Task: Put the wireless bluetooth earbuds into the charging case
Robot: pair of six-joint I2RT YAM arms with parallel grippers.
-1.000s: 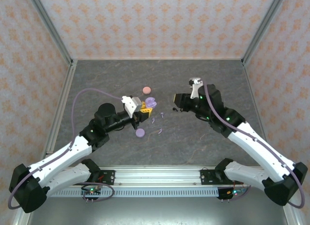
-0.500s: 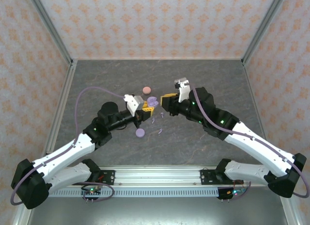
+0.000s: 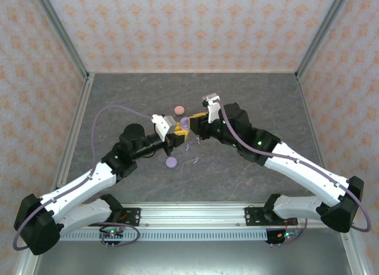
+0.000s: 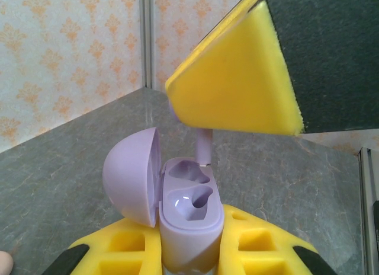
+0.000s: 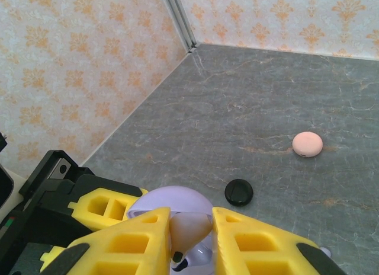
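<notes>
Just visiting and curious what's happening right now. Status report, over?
Left gripper shut on open lilac case. Right gripper shut on lilac earbud, stem down at the far slot, not yet seated. Nothing in between; pink disc and black disc lie apart.

I see the lilac case (image 4: 190, 224) upright, lid (image 4: 133, 177) swung open leftward. A lilac earbud (image 4: 204, 146) hangs stem-down just above its far slot (image 4: 188, 170).
</notes>
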